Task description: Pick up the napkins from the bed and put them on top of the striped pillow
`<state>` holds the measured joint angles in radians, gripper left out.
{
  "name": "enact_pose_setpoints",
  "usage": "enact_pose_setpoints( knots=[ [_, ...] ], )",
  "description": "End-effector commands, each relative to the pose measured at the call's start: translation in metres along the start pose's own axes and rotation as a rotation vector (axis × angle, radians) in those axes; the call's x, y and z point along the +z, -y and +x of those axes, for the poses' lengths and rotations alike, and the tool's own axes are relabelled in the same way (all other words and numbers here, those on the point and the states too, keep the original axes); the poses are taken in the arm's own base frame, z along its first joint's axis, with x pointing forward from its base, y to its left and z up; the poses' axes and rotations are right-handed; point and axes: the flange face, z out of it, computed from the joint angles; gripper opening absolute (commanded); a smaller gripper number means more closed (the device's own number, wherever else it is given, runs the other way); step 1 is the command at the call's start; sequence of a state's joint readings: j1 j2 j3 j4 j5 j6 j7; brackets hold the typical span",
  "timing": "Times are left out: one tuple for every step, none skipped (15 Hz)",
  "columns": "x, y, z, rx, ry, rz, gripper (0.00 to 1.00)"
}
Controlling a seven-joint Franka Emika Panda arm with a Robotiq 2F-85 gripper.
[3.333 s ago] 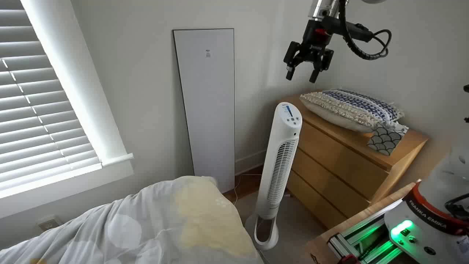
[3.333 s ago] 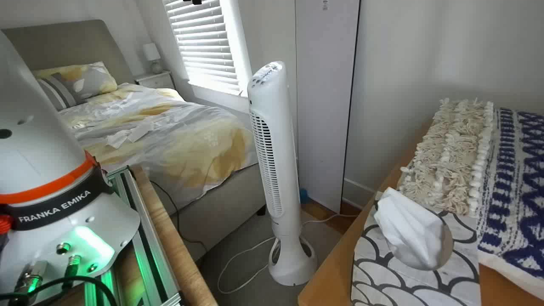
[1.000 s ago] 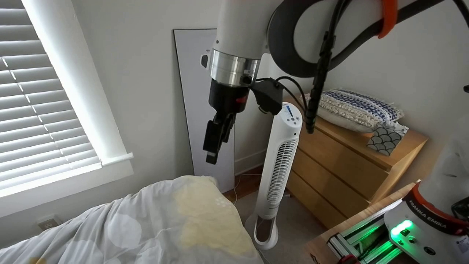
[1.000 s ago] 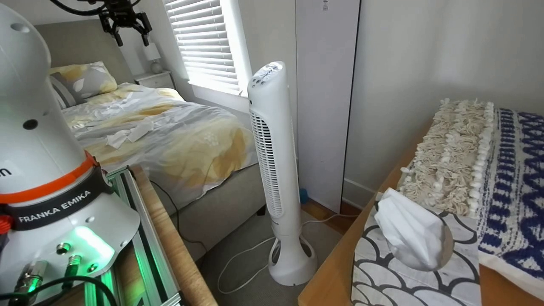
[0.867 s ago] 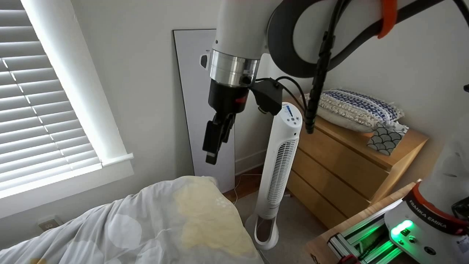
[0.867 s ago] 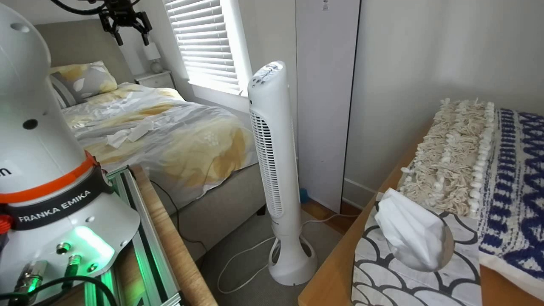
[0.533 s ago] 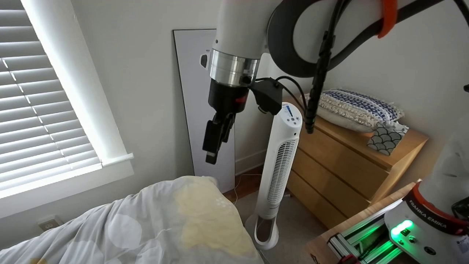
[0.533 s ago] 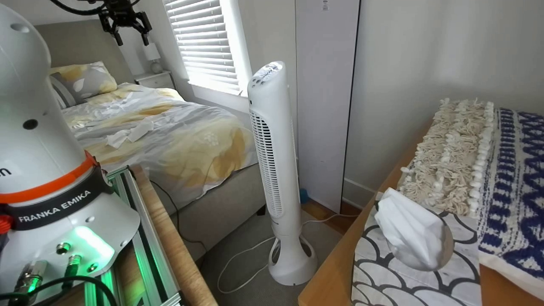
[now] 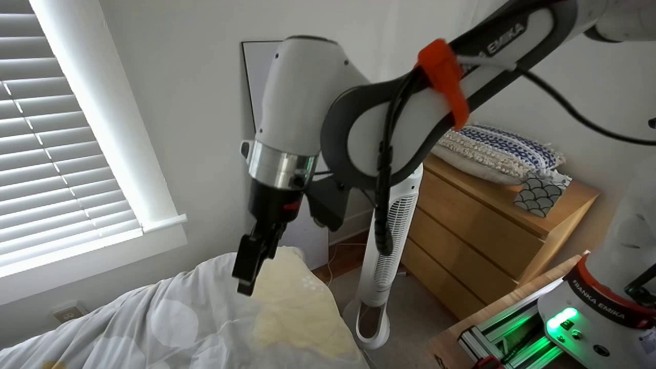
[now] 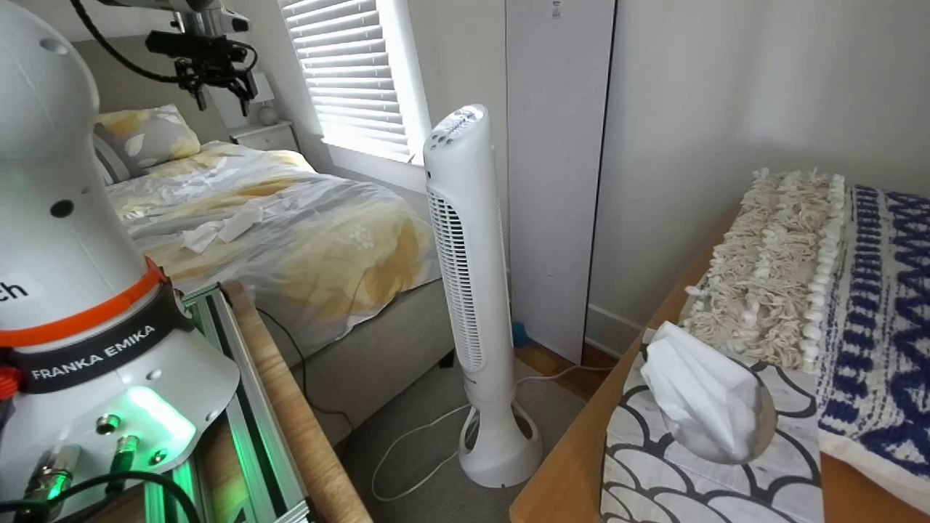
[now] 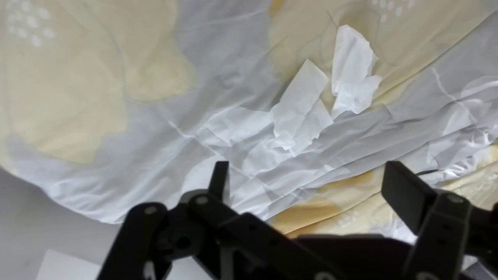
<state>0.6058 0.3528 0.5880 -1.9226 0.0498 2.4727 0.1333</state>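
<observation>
- The bed (image 10: 341,250) lies left of the tower fan (image 10: 465,254) in both exterior views; the headboard (image 10: 123,87) stands at its far end.
- The napkins (image 11: 297,111) lie on the bed, close together, well apart from the headboard.
- The pincer (image 11: 306,171) hangs above the bed, apart from the napkins.
- The dresser (image 9: 471,230) stands right of the tower fan in both exterior views.
- The striped pillow (image 10: 835,290) rests on the tabletop (image 9: 570,206) of the dresser.
- The tissue box (image 10: 726,487) sits on that tabletop, just beside the striped pillow.
- The board (image 10: 559,181) stands against the wall (image 10: 726,94), behind the tower fan.
- The robot base (image 10: 109,392) stands near left in an exterior view; the bed lies beyond it.
</observation>
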Motion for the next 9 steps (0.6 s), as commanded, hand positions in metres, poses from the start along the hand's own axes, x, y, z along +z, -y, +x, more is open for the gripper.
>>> enact_pose_setpoints(
  knots=[
    [0.079, 0.027, 0.02, -0.018, 0.064, 0.11, 1.0],
    [0.104, 0.036, 0.021, -0.022, 0.099, 0.128, 1.0],
    [0.12, 0.043, 0.022, -0.024, 0.121, 0.137, 1.0],
    [0.142, 0.049, 0.025, -0.025, 0.133, 0.15, 1.0],
    [0.157, 0.053, 0.027, -0.023, 0.144, 0.161, 1.0],
    [0.174, 0.056, 0.029, -0.013, 0.146, 0.177, 1.0],
    [0.187, 0.058, 0.03, -0.001, 0.155, 0.182, 1.0],
    [0.203, 0.059, 0.031, 0.017, 0.159, 0.196, 1.0],
    [0.215, 0.059, 0.033, 0.029, 0.162, 0.206, 1.0]
  ],
)
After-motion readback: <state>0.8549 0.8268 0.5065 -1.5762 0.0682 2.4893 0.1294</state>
